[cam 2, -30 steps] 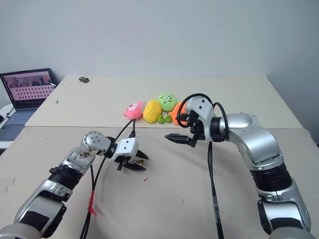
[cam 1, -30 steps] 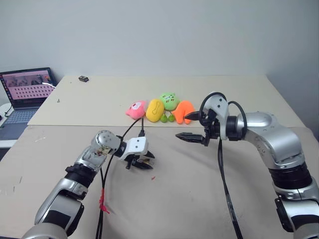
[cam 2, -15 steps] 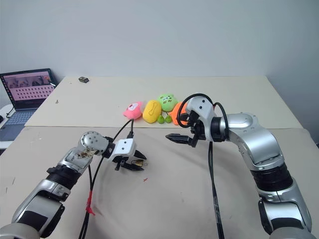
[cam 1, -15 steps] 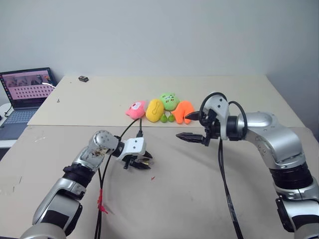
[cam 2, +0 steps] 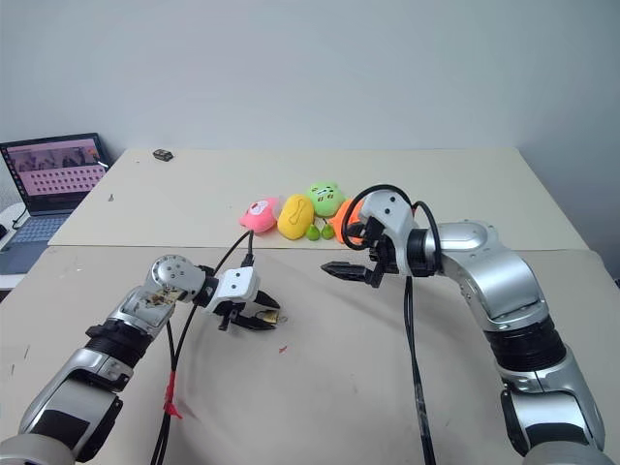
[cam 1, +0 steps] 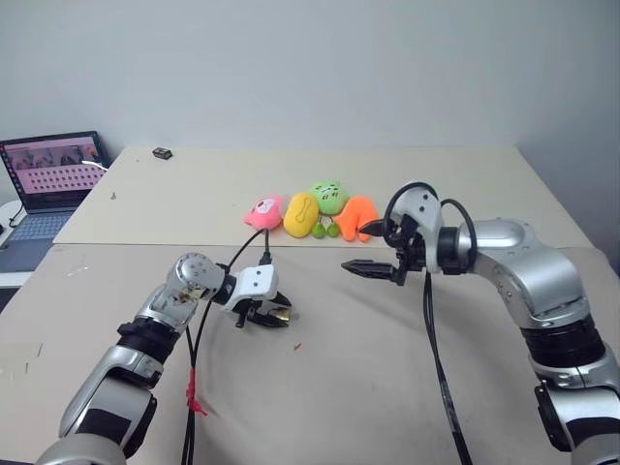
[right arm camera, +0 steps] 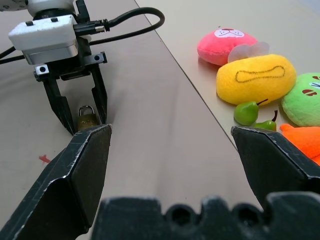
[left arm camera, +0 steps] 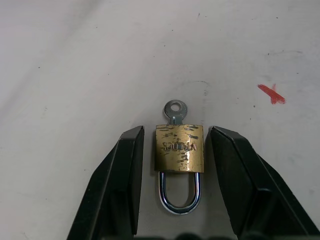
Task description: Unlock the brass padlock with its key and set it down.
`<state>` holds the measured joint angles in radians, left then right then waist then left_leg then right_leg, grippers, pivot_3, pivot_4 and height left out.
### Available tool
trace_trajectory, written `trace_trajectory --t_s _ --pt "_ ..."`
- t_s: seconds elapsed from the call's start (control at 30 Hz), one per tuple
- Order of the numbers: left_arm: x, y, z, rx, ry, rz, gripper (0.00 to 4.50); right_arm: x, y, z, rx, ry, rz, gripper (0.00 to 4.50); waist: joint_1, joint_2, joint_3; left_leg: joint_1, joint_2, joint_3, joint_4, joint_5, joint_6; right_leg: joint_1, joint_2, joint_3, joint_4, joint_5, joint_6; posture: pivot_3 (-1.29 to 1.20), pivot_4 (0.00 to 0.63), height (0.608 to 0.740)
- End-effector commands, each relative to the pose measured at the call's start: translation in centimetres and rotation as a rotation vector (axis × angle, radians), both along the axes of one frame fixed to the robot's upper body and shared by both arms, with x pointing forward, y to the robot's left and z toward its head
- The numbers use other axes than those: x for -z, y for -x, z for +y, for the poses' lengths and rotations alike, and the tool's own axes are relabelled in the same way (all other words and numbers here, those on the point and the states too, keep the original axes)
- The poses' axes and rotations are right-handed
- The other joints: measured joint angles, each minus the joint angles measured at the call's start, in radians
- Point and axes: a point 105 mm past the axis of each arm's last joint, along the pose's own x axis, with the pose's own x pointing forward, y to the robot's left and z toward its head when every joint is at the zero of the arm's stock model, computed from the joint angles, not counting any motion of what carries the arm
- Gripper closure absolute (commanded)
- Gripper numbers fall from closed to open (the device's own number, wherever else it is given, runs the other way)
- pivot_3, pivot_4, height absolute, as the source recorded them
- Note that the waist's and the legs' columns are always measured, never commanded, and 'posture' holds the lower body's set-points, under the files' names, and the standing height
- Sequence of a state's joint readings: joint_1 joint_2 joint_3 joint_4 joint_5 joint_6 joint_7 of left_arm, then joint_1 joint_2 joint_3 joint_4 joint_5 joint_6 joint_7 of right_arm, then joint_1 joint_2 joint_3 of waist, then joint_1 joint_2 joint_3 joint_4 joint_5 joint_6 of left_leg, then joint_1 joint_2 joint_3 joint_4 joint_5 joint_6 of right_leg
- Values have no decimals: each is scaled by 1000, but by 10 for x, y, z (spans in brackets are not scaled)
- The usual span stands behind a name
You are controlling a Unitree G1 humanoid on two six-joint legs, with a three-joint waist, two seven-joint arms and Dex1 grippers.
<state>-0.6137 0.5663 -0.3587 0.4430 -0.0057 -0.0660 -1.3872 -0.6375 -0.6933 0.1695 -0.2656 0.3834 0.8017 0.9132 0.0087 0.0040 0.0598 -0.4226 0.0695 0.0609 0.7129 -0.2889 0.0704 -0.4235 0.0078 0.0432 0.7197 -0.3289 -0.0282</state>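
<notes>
Left gripper straddles the small golden-brass padlock, black fingers parted with a sliver of gap on either side; nothing gripped. Padlock lies flat on the tan table, silvery shackle toward the wrist, tiny silvery key seated in the keyway with its ring end pointing away. Right gripper hangs spread wide and empty, well apart, near the plush toys.

Judgement: lock looks set down, shackle apparently closed. To do well, close the left gripper on the body without snagging the key.
</notes>
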Motion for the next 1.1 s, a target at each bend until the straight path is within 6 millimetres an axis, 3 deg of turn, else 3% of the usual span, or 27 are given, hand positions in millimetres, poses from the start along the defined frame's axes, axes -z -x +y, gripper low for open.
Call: trace_trajectory --t_s 0.03,0.73,0.77,0.87,1.1 --pt "-7 -3 9 -14 -13 -32 2281 -14 0 3 -20 -12 -69 0 0 0 0 0 0 0 0 0 0 0 0 0 0 0 0 0 150 640" --pt "-3 3 5 -16 5 10 2281 -11 -4 3 -8 -3 -79 0 0 0 0 0 0 0 0 0 0 0 0 0 0 0 0 0 150 640" --pt "-2 4 5 -14 7 22 2801 -11 -4 2 -5 -2 -79 0 0 0 0 0 0 0 0 0 0 0 0 0 0 0 0 0 150 640" --pt "1 8 6 -2 -3 41 3707 -11 -4 1 2 -1 -81 0 2 0 0 0 0 0 0 0 0 0 -1 0 0 0 0 0 150 640" --pt "2 7 9 -13 -16 42 3714 -12 -6 -2 18 9 -87 0 2 0 0 0 0 0 0 0 0 0 0 0 0 0 0 0 150 640"
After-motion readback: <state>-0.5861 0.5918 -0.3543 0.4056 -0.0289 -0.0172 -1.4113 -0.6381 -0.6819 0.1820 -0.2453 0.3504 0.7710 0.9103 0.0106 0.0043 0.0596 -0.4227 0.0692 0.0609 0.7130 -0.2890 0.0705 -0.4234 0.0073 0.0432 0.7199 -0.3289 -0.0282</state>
